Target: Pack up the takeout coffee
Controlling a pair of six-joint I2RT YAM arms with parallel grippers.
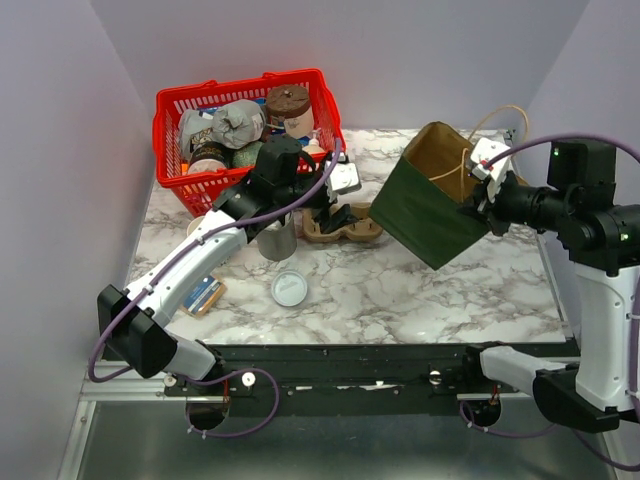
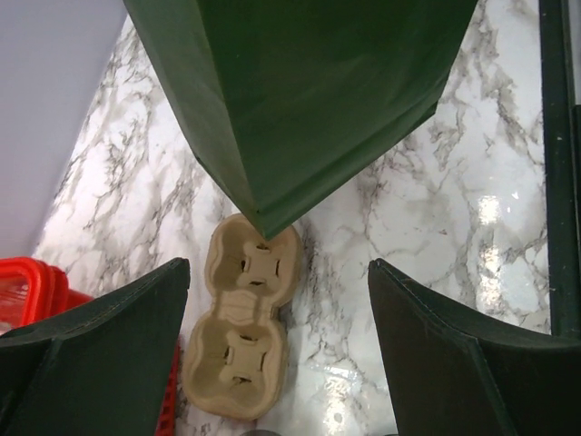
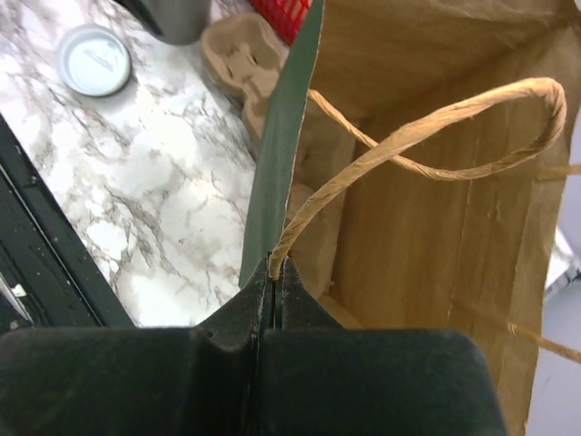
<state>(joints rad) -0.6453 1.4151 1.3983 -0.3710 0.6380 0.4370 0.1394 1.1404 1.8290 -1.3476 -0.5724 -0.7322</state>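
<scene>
Am judging coffee cup (image 1: 277, 243) light, thin-walled, crushable, spill-prone; it's standing left of centre beside carrier (image 1: 343, 224), top hidden under left arm (image 1: 200, 262). Am favouring gentle mid-wall hold, upright. Left gripper (image 2: 277, 263) jaws standing wide apart, empty; right gripper (image 3: 272, 271) pinching bag (image 1: 430, 195) rim

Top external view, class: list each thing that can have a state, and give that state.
paper bag, tilted, mouth open, held by its rim
cup carrier, empty, lying flat
loose lid, lying flat, covering nothing
left gripper, open, empty
right gripper, shut on the paper bag's rim
</scene>
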